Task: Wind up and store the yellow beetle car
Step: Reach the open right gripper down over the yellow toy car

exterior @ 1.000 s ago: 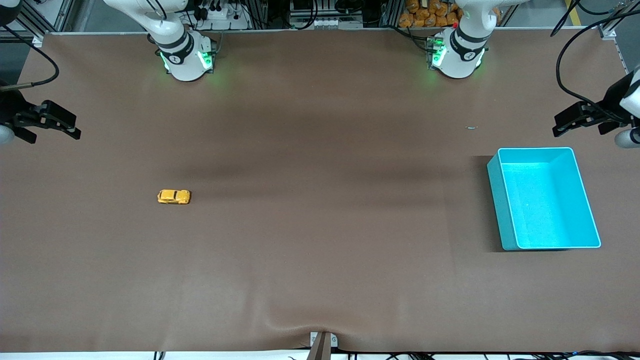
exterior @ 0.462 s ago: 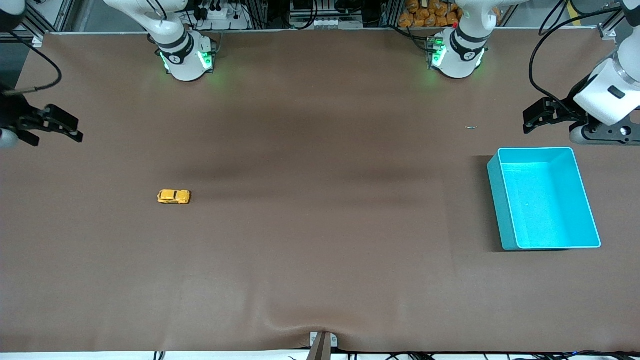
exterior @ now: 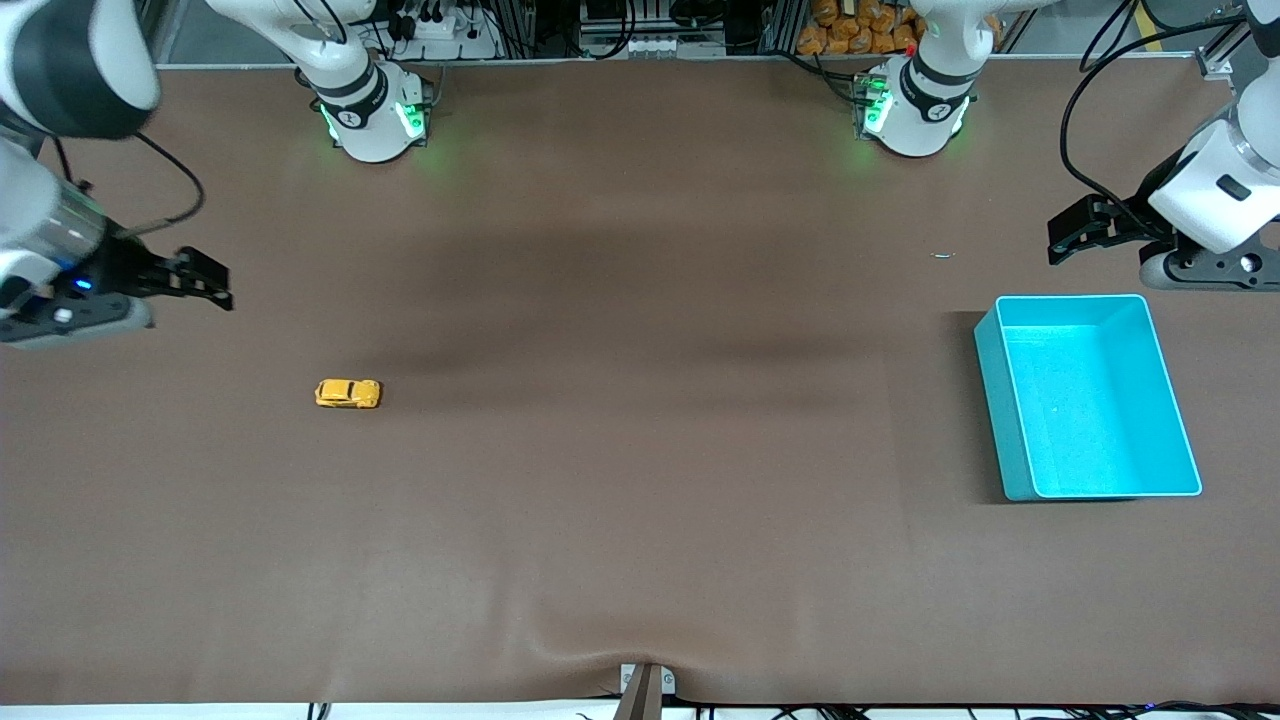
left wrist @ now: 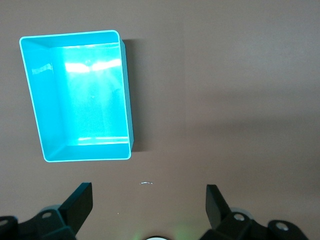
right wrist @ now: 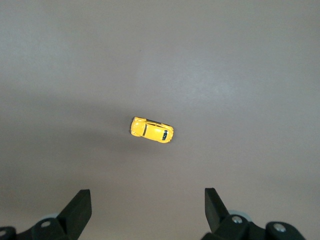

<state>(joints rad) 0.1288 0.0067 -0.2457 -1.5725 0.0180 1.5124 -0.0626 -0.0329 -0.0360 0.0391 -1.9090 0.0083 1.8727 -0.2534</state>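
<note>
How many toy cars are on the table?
1. The yellow beetle car sits alone on the brown table, toward the right arm's end. The turquoise bin, toward the left arm's end, holds no car.

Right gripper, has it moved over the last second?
Yes. The right gripper has swung in from the table's edge at the right arm's end toward the yellow beetle car, which has stayed put. Its jaws are open and empty.
</note>
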